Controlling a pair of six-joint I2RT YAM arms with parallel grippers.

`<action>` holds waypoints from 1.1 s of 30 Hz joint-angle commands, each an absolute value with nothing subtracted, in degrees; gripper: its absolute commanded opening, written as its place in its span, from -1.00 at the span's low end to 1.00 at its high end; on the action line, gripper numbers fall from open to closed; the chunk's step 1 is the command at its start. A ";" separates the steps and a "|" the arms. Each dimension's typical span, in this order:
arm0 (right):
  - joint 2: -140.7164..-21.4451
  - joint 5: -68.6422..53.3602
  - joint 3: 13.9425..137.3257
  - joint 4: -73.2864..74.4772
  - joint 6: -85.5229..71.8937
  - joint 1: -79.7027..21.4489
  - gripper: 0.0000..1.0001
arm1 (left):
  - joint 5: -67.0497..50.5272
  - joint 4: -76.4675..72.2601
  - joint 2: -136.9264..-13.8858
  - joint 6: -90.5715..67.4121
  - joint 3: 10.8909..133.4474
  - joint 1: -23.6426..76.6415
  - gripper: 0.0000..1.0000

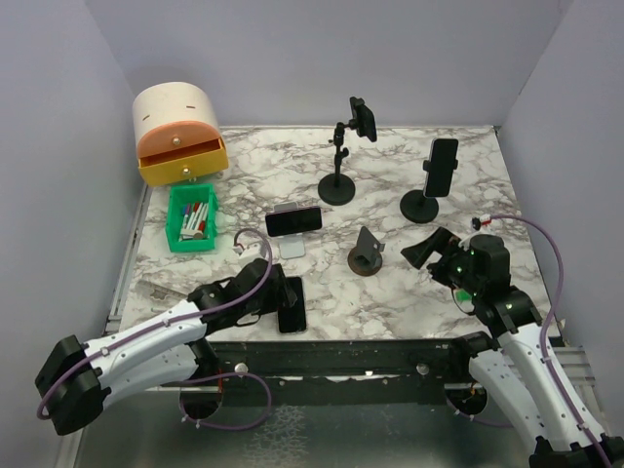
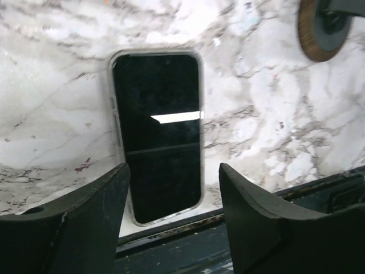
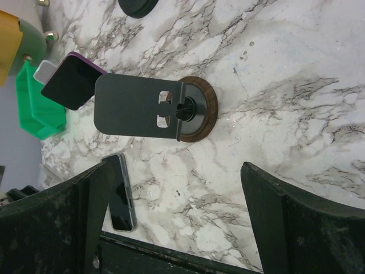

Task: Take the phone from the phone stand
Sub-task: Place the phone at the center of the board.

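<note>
A black phone in a clear case [image 1: 292, 305] [image 2: 159, 131] lies flat, screen up, at the table's front edge. My left gripper [image 1: 278, 292] [image 2: 174, 174] hovers over its near end, open, with the fingers apart on either side and gripping nothing. An empty phone stand [image 1: 367, 252] [image 3: 137, 105] with a dark plate on a round wooden base stands mid-table. My right gripper [image 1: 429, 252] [image 3: 177, 168] is open just to the right of that stand and holds nothing. The right wrist view also catches the flat phone [image 3: 122, 194] beside its left finger.
Another phone rests on a white stand [image 1: 292, 222]. A phone sits on the right one of two black round-base stands [image 1: 439, 171] at the back; the other is empty. A green bin of pens [image 1: 192, 216] and a cream-orange drawer box [image 1: 180, 136] are at the left.
</note>
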State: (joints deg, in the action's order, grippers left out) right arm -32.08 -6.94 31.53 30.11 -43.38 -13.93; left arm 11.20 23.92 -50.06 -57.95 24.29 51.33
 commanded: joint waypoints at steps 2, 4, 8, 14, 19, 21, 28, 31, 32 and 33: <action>-32.42 -7.82 32.82 27.95 -40.76 -14.33 0.96 | 13.92 28.39 -48.49 -52.57 31.97 51.04 0.48; -32.58 -8.06 32.96 27.65 -40.61 -14.35 0.96 | 14.79 27.61 -48.99 -50.75 34.42 50.98 0.63; -32.86 -7.88 33.30 28.83 -40.51 -14.33 0.96 | 12.71 21.19 -51.03 -45.79 39.73 51.03 0.78; -31.48 -6.51 33.63 30.18 -40.56 -14.33 0.95 | 7.63 3.16 -53.16 -42.91 40.70 51.00 0.98; -31.18 -6.19 34.13 30.27 -40.03 -14.33 0.95 | 8.90 -4.72 -58.49 -46.26 41.58 50.81 0.98; -31.36 -5.78 34.38 30.94 -39.59 -14.33 0.95 | 6.43 -5.93 -62.14 -44.72 44.14 50.76 0.98; -30.85 -5.37 35.33 32.29 -39.39 -14.33 0.95 | -2.37 2.32 -79.61 -40.61 58.79 50.71 0.58; -30.25 -5.12 36.84 33.89 -38.90 -14.33 0.95 | -3.60 2.47 -83.94 -39.39 61.58 50.71 0.40; -29.81 -4.98 37.23 34.73 -38.73 -14.33 0.95 | -3.95 2.39 -85.51 -39.11 62.29 50.65 0.35; -29.50 -4.63 37.72 35.21 -38.57 -14.33 0.95 | -4.23 2.30 -86.57 -38.85 62.88 50.63 0.32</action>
